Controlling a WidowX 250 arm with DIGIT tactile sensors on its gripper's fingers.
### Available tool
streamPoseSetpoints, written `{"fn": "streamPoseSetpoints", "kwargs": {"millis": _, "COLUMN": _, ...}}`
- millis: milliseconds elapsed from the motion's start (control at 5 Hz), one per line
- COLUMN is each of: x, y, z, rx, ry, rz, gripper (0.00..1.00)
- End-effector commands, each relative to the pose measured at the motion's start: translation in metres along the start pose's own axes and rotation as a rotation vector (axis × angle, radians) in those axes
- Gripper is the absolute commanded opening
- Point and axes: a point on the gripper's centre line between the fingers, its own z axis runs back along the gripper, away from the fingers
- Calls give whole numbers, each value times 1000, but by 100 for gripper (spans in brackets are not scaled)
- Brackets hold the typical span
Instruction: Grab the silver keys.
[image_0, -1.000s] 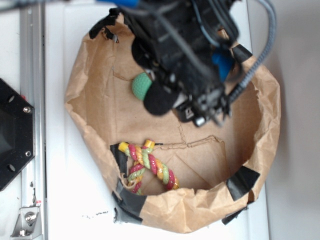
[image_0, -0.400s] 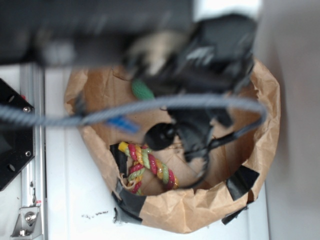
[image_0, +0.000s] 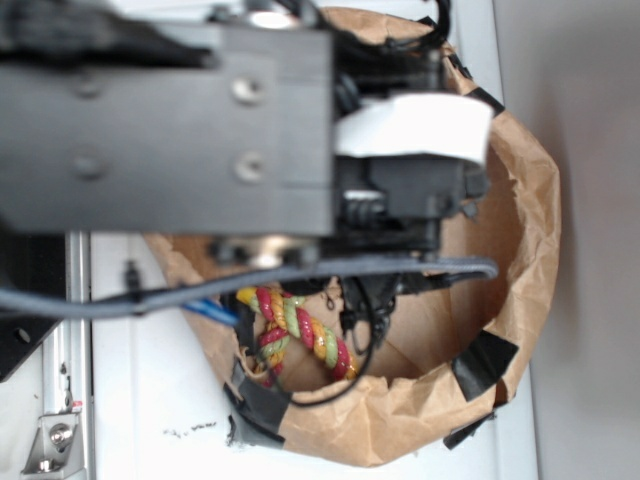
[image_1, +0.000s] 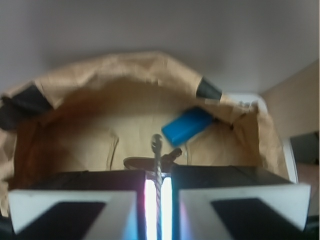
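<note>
While tool (image_1: 157, 197) pinches silver keys (image_1: 156, 150), paper bag (image_1: 100, 80) holds blue block (image_1: 187, 125).

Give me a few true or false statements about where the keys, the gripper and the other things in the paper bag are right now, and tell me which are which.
1. The gripper is shut on the silver keys. True.
2. The blue block lies outside the paper bag. False: it lies inside, near the far wall.
3. The rope toy lies inside the bag. True.
4. The gripper holds the rope toy. False: the toy lies loose on the bag's floor.
5. In the exterior view the arm covers much of the bag. True.
</note>
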Motion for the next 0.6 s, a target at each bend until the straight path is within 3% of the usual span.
{"fn": "streamPoseSetpoints", "kwargs": {"millis": 0, "x": 17, "y": -2, "z": 20, "rx": -15, "ry": 5, "rz": 46, "gripper": 0}}
{"fn": "streamPoseSetpoints", "kwargs": {"millis": 400, "x": 14, "y": 0, "z": 20, "rx": -9, "ry": -9, "rz": 72, "gripper": 0}}
